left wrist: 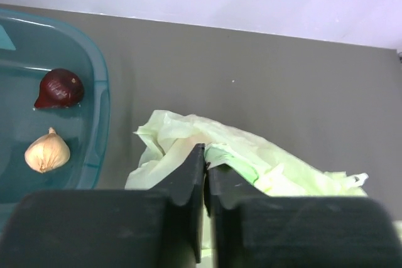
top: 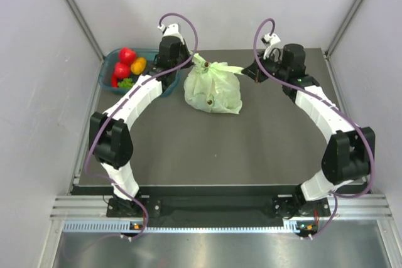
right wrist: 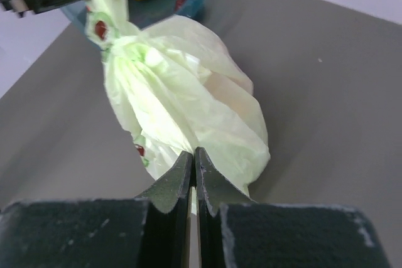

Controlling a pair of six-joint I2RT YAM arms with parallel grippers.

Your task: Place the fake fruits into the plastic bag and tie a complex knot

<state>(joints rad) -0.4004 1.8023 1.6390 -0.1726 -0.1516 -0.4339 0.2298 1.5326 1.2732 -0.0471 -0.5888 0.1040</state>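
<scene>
The bag lies centrally, toward the far side. Both jaws are fully closed on its handles: the right gripper holds one stretched rightward, and the left gripper grips just left of the knot. The handle axis runs left-right. Far left, fruits sit in the basket.

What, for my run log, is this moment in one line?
phase: tying | left hand: shut on thin pale-green plastic bag | right hand: shut on bag | teal plastic basket: fake fruits inside
</scene>
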